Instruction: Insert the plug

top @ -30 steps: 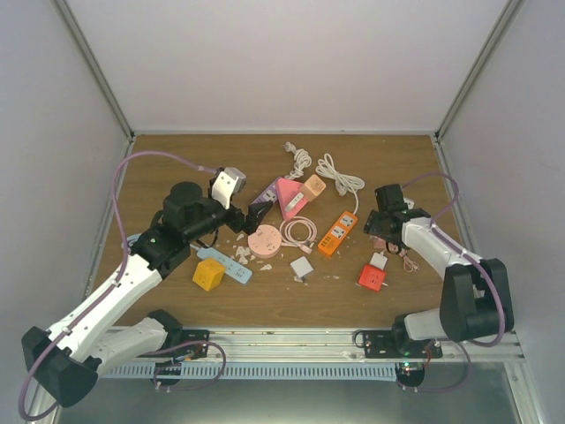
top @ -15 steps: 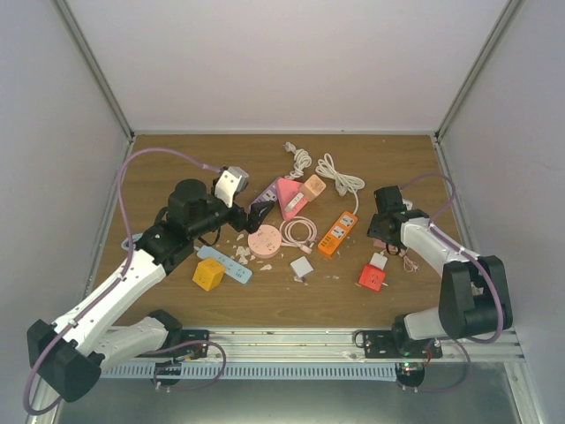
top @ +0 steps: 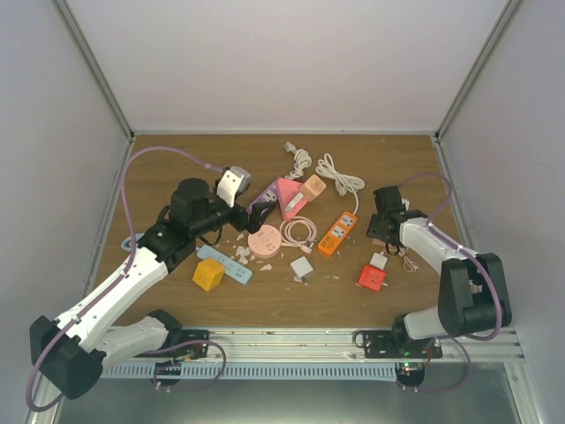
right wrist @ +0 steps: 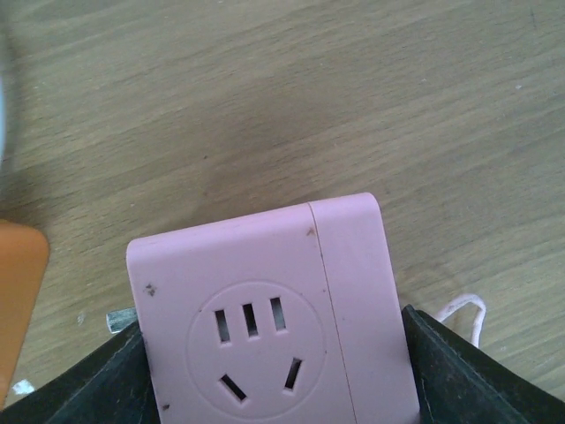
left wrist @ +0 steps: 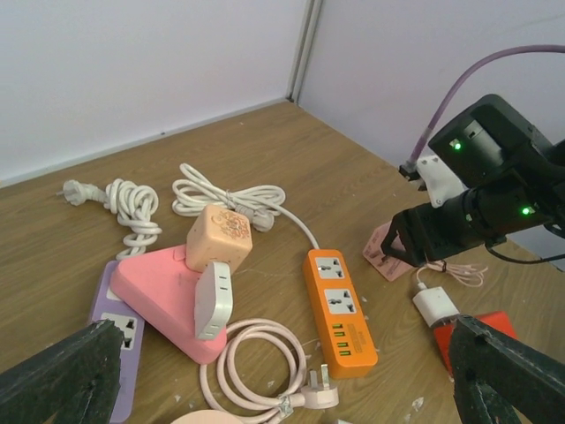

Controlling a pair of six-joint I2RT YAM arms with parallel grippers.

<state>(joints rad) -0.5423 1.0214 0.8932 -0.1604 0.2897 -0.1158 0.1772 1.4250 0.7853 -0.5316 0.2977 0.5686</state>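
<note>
A pink coiled cable [top: 300, 231] with a three-pin plug [left wrist: 320, 396] lies on the table next to the orange power strip [top: 338, 231], which also shows in the left wrist view [left wrist: 340, 311]. My left gripper [top: 250, 218] is open and empty, and hovers high just left of the cable; its fingers [left wrist: 62, 375] stand wide apart. My right gripper [top: 381, 228] is shut on a pink socket block [right wrist: 265, 309], held near the table right of the orange strip. The block also shows in the left wrist view [left wrist: 386, 256].
A pink triangular socket [top: 290, 196] carries a white adapter [left wrist: 213, 299] and a peach cube [top: 314, 185]. Around them are a purple strip [left wrist: 115, 327], a round pink socket [top: 264, 239], a blue strip [top: 225, 264], a yellow cube [top: 208, 274], white cords [top: 338, 172] and a red block [top: 371, 277].
My left arm has shifted slightly to the right and away from its base, still open. The right arm holds the pink block almost still.
</note>
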